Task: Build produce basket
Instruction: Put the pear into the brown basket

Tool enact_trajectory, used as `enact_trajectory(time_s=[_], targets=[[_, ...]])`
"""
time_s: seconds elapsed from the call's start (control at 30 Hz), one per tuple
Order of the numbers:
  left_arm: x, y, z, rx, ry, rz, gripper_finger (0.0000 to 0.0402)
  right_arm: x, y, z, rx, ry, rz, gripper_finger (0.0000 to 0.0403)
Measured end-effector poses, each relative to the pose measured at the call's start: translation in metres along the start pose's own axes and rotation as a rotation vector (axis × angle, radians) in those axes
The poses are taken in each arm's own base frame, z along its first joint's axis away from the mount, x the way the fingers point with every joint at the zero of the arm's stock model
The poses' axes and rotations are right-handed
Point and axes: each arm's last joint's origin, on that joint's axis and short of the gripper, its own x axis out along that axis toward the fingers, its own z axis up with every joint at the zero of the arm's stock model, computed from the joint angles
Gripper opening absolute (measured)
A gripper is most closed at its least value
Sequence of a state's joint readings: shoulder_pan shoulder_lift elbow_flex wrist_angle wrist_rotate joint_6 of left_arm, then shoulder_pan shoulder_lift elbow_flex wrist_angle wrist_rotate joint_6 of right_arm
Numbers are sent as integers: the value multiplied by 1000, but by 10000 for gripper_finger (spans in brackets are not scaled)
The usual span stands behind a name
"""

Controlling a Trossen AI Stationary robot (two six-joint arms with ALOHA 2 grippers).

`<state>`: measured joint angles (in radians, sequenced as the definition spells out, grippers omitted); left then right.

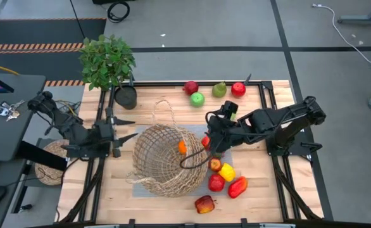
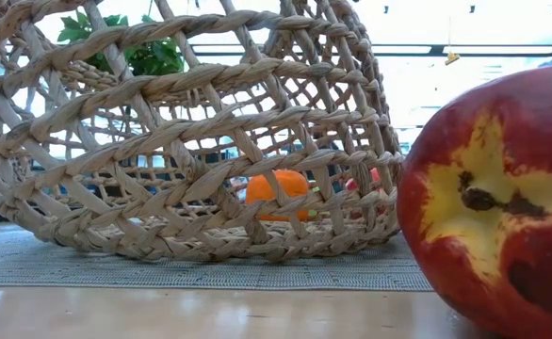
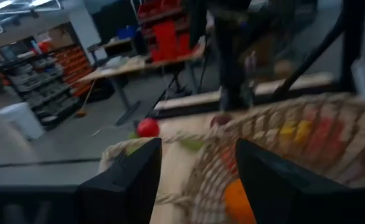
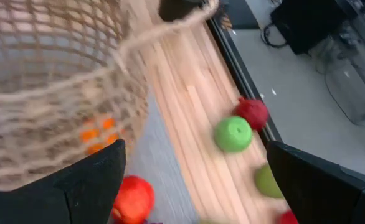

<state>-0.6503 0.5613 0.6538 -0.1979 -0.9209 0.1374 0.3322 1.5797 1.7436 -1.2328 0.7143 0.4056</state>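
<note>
The tan wicker basket [image 1: 166,161] lies tipped on a grey mat [image 2: 257,273], its mouth toward the table's left. An orange piece [image 1: 182,147] sits inside it and shows through the weave in the low view [image 2: 278,191]. My left gripper [image 1: 127,129] is open just left of the basket, level with it [image 3: 198,168]. My right gripper [image 1: 209,144] is open at the basket's right rim [image 4: 198,186], over a red piece [image 4: 131,199] on the mat. More produce lies near the front right: a red piece [image 1: 215,164], a yellow piece [image 1: 226,171] and a red apple [image 1: 216,183].
A red pepper [image 1: 237,187] and a peach [image 1: 204,204] lie by the near edge; the peach fills the low view's right [image 2: 502,207]. Red and green fruits [image 1: 197,99] lie along the far edge. A potted plant [image 1: 108,62] stands at the far left, and a flat woven disc [image 1: 49,161] lies off the table's left side.
</note>
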Motion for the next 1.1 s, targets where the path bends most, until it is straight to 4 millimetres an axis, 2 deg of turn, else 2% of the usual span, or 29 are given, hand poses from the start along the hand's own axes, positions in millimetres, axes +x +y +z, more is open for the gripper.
enact_trajectory(time_s=[0.17, 0.4, 0.6, 0.7, 0.87, 0.97, 1.1], targets=[[-7, 0, -19, -93, -77, -24, 204, 7, -15, -19, 63, 1, -15, 392], [-7, -9, -50, -163, -129, -46, 203, 9, -34, -44, 175, -68, 66, 392], [-6, -13, -61, -198, -134, -54, 203, 7, -46, -54, 251, -141, 157, 392], [-6, -16, -64, -218, -140, -115, 199, 6, -49, -59, 221, -158, 183, 392], [-3, -25, -81, -256, -151, -292, 183, 5, -63, -72, 220, -221, 195, 392], [-1, -28, -94, -293, -169, -329, 170, 9, -72, -81, 248, -262, 245, 392], [-2, -23, -105, -343, -265, -295, 148, 16, -80, -97, 276, -314, 315, 392]])
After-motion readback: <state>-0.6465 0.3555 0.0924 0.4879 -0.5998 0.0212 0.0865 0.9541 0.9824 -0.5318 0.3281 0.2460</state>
